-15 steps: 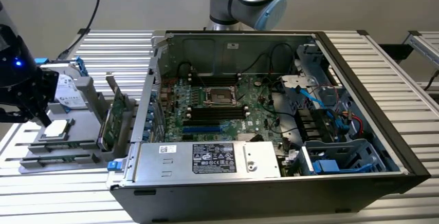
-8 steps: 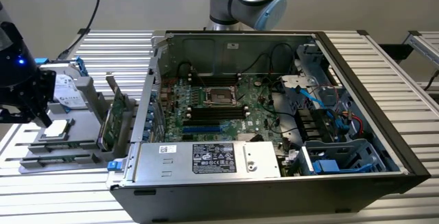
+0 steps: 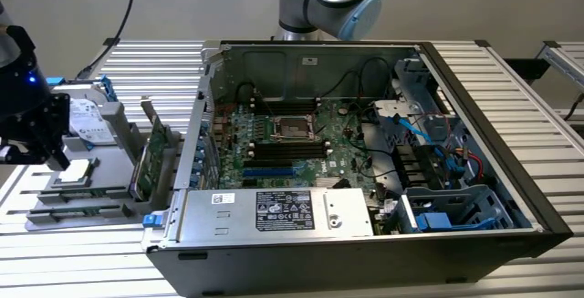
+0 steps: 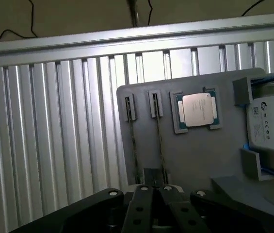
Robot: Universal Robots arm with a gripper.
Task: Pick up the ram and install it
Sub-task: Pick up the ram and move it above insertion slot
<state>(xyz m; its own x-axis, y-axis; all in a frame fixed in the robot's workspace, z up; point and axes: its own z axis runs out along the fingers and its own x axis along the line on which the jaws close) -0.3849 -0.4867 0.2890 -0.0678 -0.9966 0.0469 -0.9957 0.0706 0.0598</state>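
Note:
Two ram sticks stand on edge in the slots of a grey holder tray (image 4: pixel 195 155): one ram stick (image 4: pixel 132 145) and a second ram stick (image 4: pixel 159 145) beside it. My gripper (image 4: pixel 153 190) hovers above the tray's near end, between the two sticks' lines, shut with nothing between its fingers. In the exterior view the gripper (image 3: pixel 46 156) hangs over the tray (image 3: pixel 109 168) at the exterior view's left. The ram sticks (image 3: pixel 78 209) lie low in the tray's front slots. The open computer case (image 3: pixel 365 147) has black memory slots (image 3: pixel 287 150) beside the CPU socket.
On the tray sit a square silver CPU (image 4: pixel 198 109), a hard drive (image 4: pixel 272 126) and an upright green expansion card (image 3: pixel 150 158). The power supply (image 3: pixel 273 212) fills the case's front left. Ribbed aluminium table (image 4: pixel 54 145) surrounds the tray. The arm's base (image 3: pixel 329 4) stands behind the case.

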